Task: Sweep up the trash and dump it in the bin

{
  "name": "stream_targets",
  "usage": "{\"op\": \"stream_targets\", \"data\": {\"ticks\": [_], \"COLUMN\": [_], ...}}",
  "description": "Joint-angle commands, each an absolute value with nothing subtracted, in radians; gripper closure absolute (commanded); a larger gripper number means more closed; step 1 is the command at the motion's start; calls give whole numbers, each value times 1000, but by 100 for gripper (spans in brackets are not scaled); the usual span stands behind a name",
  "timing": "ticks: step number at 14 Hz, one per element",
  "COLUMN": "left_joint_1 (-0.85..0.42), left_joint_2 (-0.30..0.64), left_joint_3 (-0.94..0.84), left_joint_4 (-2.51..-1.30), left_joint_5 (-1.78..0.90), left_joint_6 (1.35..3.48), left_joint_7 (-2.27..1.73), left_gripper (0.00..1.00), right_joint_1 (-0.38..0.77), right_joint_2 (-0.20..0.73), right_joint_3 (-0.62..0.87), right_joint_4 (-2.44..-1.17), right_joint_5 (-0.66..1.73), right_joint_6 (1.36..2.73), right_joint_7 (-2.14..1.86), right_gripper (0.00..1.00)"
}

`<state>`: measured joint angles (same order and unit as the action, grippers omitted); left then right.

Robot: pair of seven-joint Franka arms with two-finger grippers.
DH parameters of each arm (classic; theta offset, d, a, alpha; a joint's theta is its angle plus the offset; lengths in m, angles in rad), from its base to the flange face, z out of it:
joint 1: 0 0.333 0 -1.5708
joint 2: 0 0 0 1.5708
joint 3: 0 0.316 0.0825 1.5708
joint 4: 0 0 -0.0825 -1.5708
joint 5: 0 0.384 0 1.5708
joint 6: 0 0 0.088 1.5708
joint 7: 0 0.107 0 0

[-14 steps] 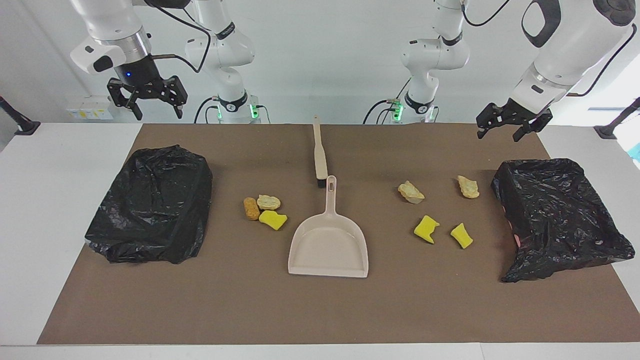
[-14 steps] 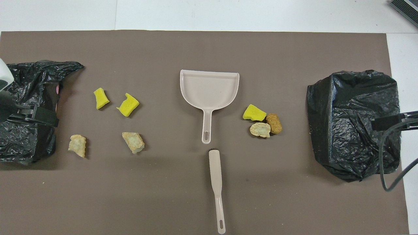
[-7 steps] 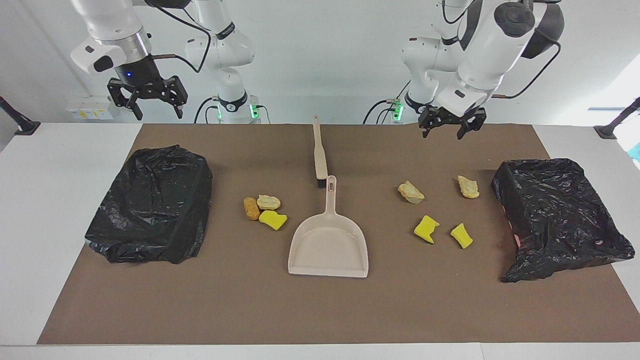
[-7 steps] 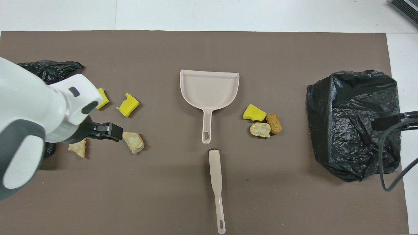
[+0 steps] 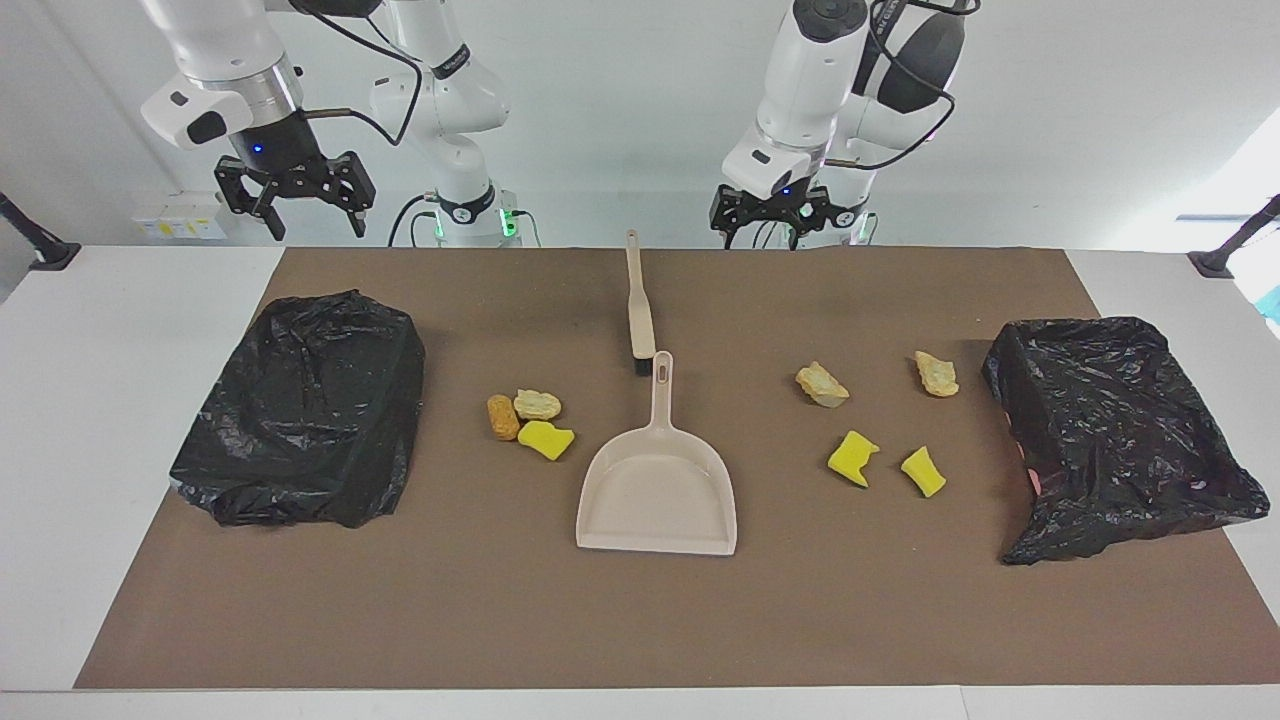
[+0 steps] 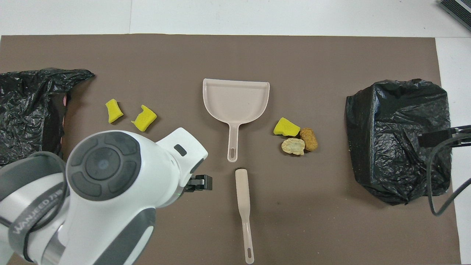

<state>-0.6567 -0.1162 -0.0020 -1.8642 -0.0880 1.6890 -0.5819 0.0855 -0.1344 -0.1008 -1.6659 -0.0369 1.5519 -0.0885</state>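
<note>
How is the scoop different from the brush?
The dustpan is wide with a shallow tray; the brush is thin like a stick. The dustpan lies farther from the robots, the brush nearer. The brush has a dark end; the dustpan is beige all over. Both lie flat, untouched.

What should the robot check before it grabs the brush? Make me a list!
1. Left gripper open and holding nothing: ok.
2. Right gripper open, waiting up above the table's edge by the black bag: ok.
3. Brush lying flat on the mat, nothing on its handle: ok.
4. Dustpan empty, its handle end close to the brush head: ok.
5. Left gripper lined up over the brush handle: not ok, it is up in the air off to one side.
6. All seven trash scraps lying on the mat, none swept yet: ok.
</note>
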Motion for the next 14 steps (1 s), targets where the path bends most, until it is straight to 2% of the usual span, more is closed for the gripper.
{"op": "stream_targets", "data": {"ticks": [1,4,6,9,14], "left_joint_1": [-762,-819,-865,-936,-1035], "left_joint_2": [-150,-155,-114,-66,12], "left_joint_3": [18,17,18,18,17], "left_joint_4": [-1960,-2052,-2071,-2153,-2180], "left_joint_5": [-107,-121,-129,-130,-130], "left_joint_6": [1776,1904,1920,2099,2195], "left_joint_7": [-696,-762,-797,-871,-927], "left_gripper": [0,0,0,0,0], "right_joint_1": [77,77,78,77,77], "right_joint_2": [-130,-130,-132,-130,-130], "right_joint_3": [-98,-97,-94,-97,-97], "right_joint_4": [-1654,-1654,-1654,-1654,-1654], "right_joint_5": [-32,-32,-32,-32,-32], "right_joint_6": [1537,1537,1537,1537,1536], "right_joint_7": [-112,-114,-114,-112,-114], "right_gripper": [0,0,0,0,0]}}
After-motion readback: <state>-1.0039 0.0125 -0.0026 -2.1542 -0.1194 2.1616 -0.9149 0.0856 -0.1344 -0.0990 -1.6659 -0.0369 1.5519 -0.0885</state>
